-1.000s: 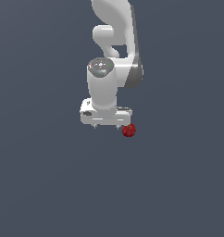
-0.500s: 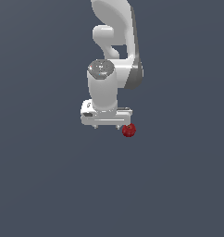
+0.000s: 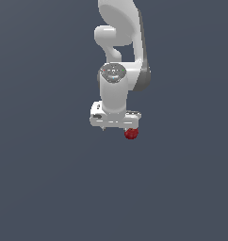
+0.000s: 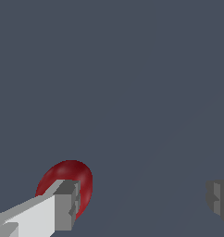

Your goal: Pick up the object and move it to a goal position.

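The gripper (image 4: 141, 201) is seen spread wide in the wrist view, with one finger (image 4: 63, 206) and the other finger (image 4: 220, 196) well apart and nothing held between them. The object (image 4: 70, 178), a small dark red lumpy item, is not found in the gap; it is partly hidden behind one finger, on that finger's outer side or directly under its tip, and which of the two cannot be told.

In the exterior view the object (image 3: 131, 134) is seen at about the five o'clock position from the white hand of the gripper (image 3: 116, 123), just beside its lower edge, on the dark floor (image 3: 50, 188). Whether it is touched by the finger cannot be judged from either picture.

The step in hand is judged to be the approach and alignment for the pick; no grasp has yet been made. For the next move, a sideways shift of the hand toward the object is called for, so that the object is centred between the fingers. Only then should the fingers be brought together. The goal position is not shown in either view.
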Controlling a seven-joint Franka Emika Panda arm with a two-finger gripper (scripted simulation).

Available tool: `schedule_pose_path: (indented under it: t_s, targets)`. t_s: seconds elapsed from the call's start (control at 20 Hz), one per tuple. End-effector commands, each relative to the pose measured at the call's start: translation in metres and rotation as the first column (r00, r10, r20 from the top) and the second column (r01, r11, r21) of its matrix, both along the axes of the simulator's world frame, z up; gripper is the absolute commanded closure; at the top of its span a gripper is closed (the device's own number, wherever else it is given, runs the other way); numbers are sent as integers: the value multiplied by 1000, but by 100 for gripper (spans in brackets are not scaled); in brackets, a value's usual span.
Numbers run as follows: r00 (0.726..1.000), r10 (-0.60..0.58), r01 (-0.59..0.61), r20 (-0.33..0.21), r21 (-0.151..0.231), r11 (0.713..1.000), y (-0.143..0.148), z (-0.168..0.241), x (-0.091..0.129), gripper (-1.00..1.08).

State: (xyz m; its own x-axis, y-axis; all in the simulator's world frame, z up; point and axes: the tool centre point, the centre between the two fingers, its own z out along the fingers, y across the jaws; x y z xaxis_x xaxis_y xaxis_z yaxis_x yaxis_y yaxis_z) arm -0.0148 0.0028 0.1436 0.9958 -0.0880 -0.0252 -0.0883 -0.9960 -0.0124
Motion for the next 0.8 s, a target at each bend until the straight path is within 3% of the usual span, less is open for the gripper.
schedule_pose_path:
  t_s: [0.0, 0.75]
  targets:
    - [1000, -24, 24, 2, -3, 1000, 11, -6, -4, -92]
    - [982, -188, 189, 20, -14, 982, 81, -41, -42, -92]
